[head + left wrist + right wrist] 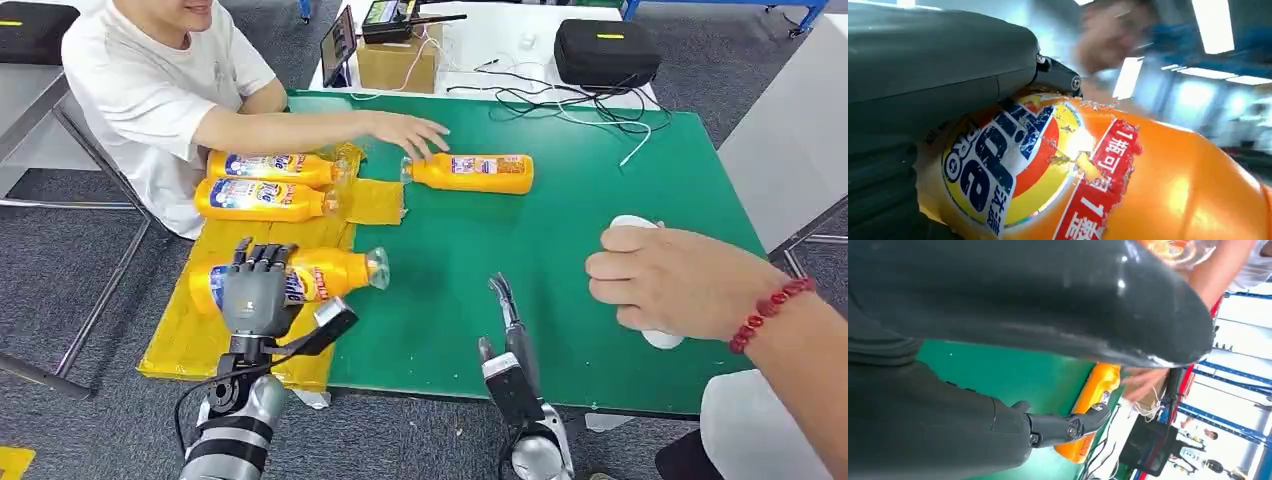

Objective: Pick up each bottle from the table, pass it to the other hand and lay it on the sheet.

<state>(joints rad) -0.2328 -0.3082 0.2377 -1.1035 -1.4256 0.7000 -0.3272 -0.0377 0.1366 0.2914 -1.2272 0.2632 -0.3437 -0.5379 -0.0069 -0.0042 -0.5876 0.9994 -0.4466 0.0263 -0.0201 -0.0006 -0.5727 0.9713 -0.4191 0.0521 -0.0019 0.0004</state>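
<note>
Four orange plastic bottles with blue-and-yellow labels, three lying on their sides, one held up in the left hand.

Two bottles, far left: one (268, 167) just behind the other (262, 199), side by side on the crinkled yellow sheet (185, 340) that covers the left end of the green table (600, 180), caps toward the right.

Third bottle (330, 275): in the air above the near part of the sheet, clear cap reaching past the sheet's right edge over the green. The left hand (255, 290) lies over its label end, fingers wrapped across the body. The left wrist view adds the torn red strip on the label and the grey thumb (1055, 77) against the bottle (1148, 185); the head view does not resolve either.

Fourth bottle (472, 172): far centre of the table, off the sheet, a seated person's hand (410, 132) at its cap.

Right hand (508, 335): near centre, above the bare table, holding nothing, fingers straight and apart. The right wrist view shows one dark finger (1073, 425) stretched out before the fourth bottle (1093, 405).

Second person's hand (670, 280), red bead bracelet, at right over a white object (630, 222).
</note>
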